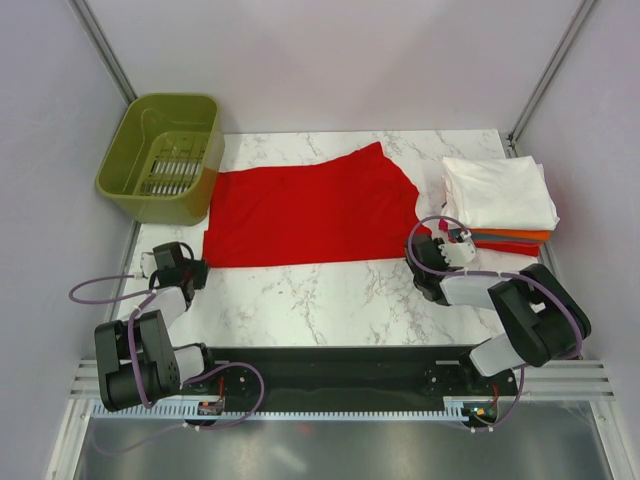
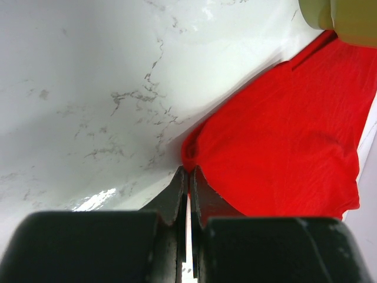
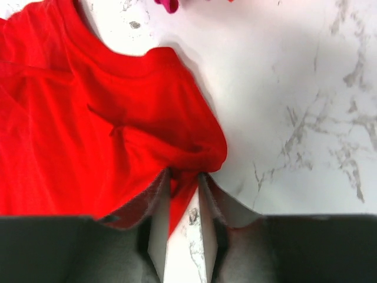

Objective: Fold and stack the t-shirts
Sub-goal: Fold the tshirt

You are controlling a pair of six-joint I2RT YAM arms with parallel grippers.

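Observation:
A bright red t-shirt (image 1: 310,215) lies spread flat across the middle of the marble table. My left gripper (image 1: 197,270) is at its near left corner; in the left wrist view the gripper (image 2: 188,170) is shut, pinching the tip of the red cloth (image 2: 283,135). My right gripper (image 1: 416,250) is at the near right corner; in the right wrist view the gripper (image 3: 184,174) holds bunched red cloth (image 3: 88,118) between its jaws. A stack of folded t-shirts stands at the right, white (image 1: 498,190) on top and orange (image 1: 515,236) below it.
An olive-green plastic basket (image 1: 150,198) stands at the back left, touching the shirt's left edge, and shows in the left wrist view (image 2: 347,17). Bare marble (image 1: 330,295) lies between the shirt and the near table edge. Grey walls enclose the table.

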